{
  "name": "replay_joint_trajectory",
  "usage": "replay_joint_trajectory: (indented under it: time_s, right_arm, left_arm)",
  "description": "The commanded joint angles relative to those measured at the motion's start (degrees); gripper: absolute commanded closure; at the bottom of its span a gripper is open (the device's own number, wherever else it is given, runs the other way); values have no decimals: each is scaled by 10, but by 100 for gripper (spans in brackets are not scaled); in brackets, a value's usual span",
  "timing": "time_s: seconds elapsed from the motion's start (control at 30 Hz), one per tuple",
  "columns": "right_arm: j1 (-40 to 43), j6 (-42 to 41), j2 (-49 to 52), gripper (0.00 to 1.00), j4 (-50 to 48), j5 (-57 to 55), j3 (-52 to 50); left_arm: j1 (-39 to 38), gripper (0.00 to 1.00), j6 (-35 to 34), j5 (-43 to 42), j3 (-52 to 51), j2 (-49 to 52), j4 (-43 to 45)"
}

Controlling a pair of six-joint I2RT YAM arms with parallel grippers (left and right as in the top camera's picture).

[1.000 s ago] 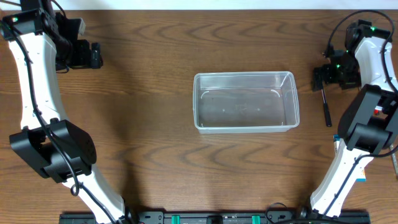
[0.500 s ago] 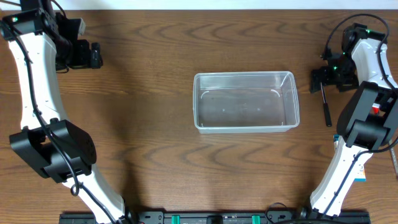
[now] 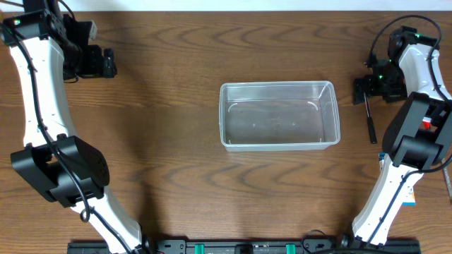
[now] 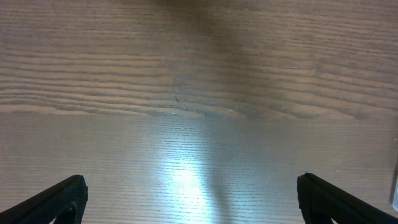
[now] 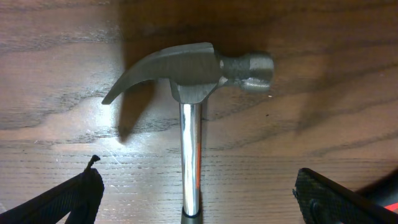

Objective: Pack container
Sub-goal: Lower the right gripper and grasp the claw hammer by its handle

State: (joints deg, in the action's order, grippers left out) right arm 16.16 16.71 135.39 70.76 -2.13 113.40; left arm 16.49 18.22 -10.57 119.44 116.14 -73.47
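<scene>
The clear plastic container (image 3: pixel 280 116) stands empty at the middle of the table. A claw hammer (image 5: pixel 189 112) with a steel head and shaft lies on the wood at the far right; its black handle (image 3: pixel 370 124) shows in the overhead view. My right gripper (image 3: pixel 366 90) is open above the hammer, one finger on each side of the shaft (image 5: pixel 198 202), apart from it. My left gripper (image 3: pixel 107 62) is open and empty at the far left, over bare wood (image 4: pixel 186 199).
A blue-and-white card pack (image 3: pixel 410 195) lies at the right edge, partly under the right arm. The arm bases stand at the front edge of the wooden table (image 3: pixel 176 176).
The right gripper shifted slightly toward the far edge over the hammer's head between one second ago and half a second ago. Since then nothing has visibly moved. The left arm stayed still.
</scene>
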Motion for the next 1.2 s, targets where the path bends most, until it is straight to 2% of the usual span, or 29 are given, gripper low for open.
replay_joint_trajectory:
  time_s: [0.0, 1.03, 1.17]
  right_arm:
    - [-2, -2, 7, 1, -2, -7, -1]
    - [-9, -18, 7, 1, -38, -19, -39]
    - [-9, -19, 7, 9, -39, -19, -40]
  left_arm:
    - [2, 2, -1, -7, -4, 7, -2]
    - [2, 2, -1, -7, -4, 7, -2]
    - [2, 2, -1, -7, -4, 7, -2]
